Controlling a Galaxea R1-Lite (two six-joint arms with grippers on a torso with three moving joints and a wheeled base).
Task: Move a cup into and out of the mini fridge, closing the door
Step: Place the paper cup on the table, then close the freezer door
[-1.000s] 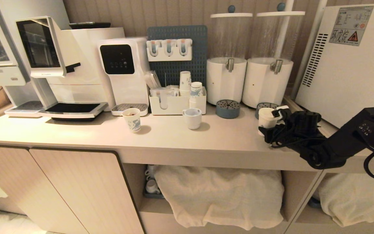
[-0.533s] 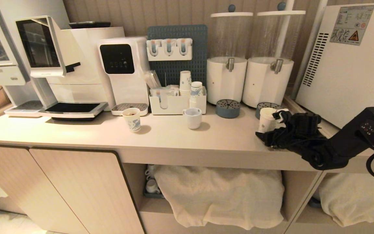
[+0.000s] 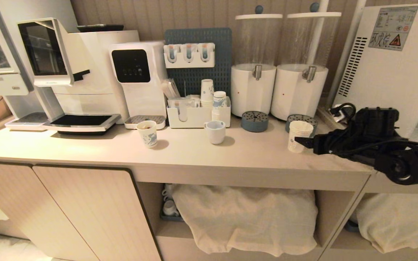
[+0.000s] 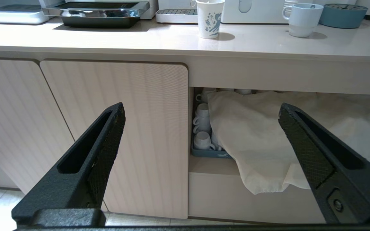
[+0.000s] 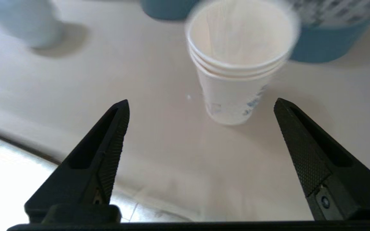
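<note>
The right gripper (image 3: 305, 141) was seen with its jaws spread wide and nothing between them, held level just beside the cup (image 3: 298, 136) on the side toward the mini fridge (image 3: 386, 72). In the right wrist view the two black fingers (image 5: 108, 154) were parted well clear of the cup's walls, with the cup (image 5: 236, 64) standing ahead of them and between their lines – apart, not touched.

The cup was set upright on the counter (image 3: 194, 152), near its right end, just in front of a round blue-grey drip tray (image 3: 300, 119) under the right-hand drink dispenser (image 3: 299, 87). A doubled rolled rim and a faint blue mark low on its side could be made out. It was judged to have been placed there so that it stood free of the fridge and within easy reach of the right arm.

Only the fridge's white side panel, with vent slots and a warning sticker, was shown; the door was not in view, so whether it was closed could not be told.

The left gripper (image 4: 201, 134) was parked low in front of the cabinet – jaws wide, nothing held – facing a cupboard door (image 4: 117, 128) and a cloth-covered shelf (image 4: 268, 134).

Further left on the counter, well apart from the task cup, a patterned paper cup (image 3: 147, 133) and a squat white cup (image 3: 215, 131) were left standing.
</note>
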